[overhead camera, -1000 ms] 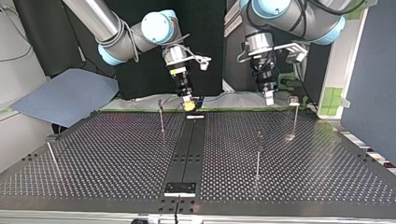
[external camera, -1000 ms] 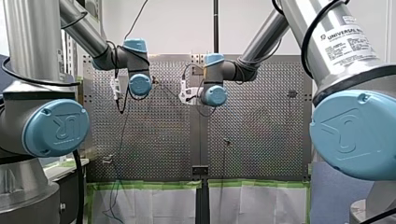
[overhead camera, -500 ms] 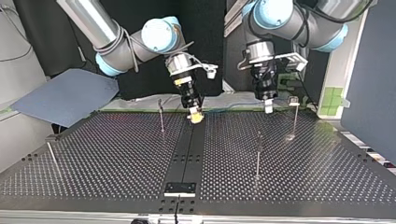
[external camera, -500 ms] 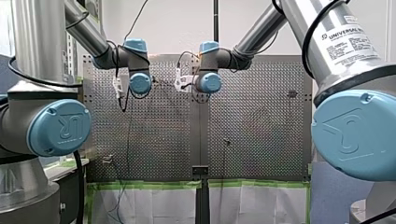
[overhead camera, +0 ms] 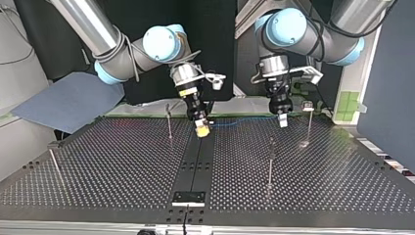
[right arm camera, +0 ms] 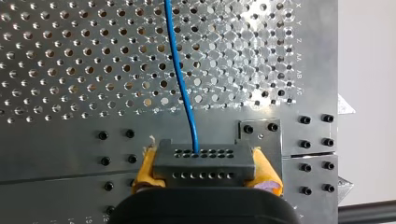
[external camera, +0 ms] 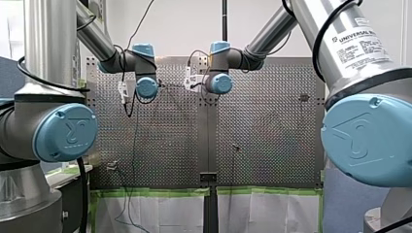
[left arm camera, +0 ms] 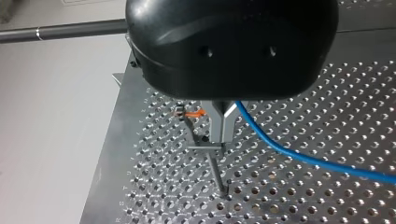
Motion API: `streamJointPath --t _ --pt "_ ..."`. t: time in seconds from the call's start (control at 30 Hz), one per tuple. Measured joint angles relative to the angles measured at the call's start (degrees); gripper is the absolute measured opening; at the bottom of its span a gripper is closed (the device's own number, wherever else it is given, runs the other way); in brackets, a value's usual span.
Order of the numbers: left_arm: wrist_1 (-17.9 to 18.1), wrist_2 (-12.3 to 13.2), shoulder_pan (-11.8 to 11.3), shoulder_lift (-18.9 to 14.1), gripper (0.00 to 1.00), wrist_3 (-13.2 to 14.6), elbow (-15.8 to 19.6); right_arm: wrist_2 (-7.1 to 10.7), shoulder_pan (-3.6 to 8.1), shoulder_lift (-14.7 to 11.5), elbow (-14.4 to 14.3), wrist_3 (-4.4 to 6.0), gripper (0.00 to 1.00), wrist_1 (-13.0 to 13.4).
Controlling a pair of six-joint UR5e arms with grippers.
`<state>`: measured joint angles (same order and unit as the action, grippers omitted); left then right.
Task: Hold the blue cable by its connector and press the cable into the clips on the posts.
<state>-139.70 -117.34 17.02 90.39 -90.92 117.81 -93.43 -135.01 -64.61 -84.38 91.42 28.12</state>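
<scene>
In the right wrist view my right gripper [right arm camera: 205, 171] is shut, its yellow pads [right arm camera: 145, 164] clamping a dark grey connector [right arm camera: 204, 156]. The blue cable [right arm camera: 180, 70] runs out of the connector and away over the perforated plate. In the top view this gripper [overhead camera: 201, 131] hangs low over the table's dark centre strip. The cable [overhead camera: 240, 120] stretches from there to my left gripper [overhead camera: 283, 121]. In the left wrist view my left gripper [left arm camera: 222, 140] has its metal fingers [left arm camera: 218, 126] shut on the blue cable [left arm camera: 289, 151]. It is just above a post's clip [left arm camera: 205, 143].
Thin posts stand on the perforated table [overhead camera: 122, 161]: one beside my right gripper [overhead camera: 169, 122], one beside my left gripper [overhead camera: 308, 120], one nearer the camera [overhead camera: 270, 161], one at the top view's left edge [overhead camera: 54, 164]. An orange piece [left arm camera: 192, 113] lies behind the clip.
Both grippers have come down and towards the top view's camera. My right gripper carried the connector out over the centre strip. The cable now shows stretched between them.
</scene>
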Motion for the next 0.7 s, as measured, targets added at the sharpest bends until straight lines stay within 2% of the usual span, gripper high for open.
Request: streamJointPath --t 0.33,0.5,0.7 --pt "-3.76 1.73 -1.37 0.94 0.00 -1.56 -4.11 0.43 0.23 1.87 3.69 0.53 0.00 -1.77" --pt "-4.53 2.45 -2.05 1.11 0.00 -2.03 -4.89 0.44 0.28 2.04 5.78 0.61 0.00 -3.11" --pt "-5.06 2.69 -2.86 2.55 0.00 -2.12 -5.18 0.43 0.19 2.24 6.85 0.62 0.00 -3.51"
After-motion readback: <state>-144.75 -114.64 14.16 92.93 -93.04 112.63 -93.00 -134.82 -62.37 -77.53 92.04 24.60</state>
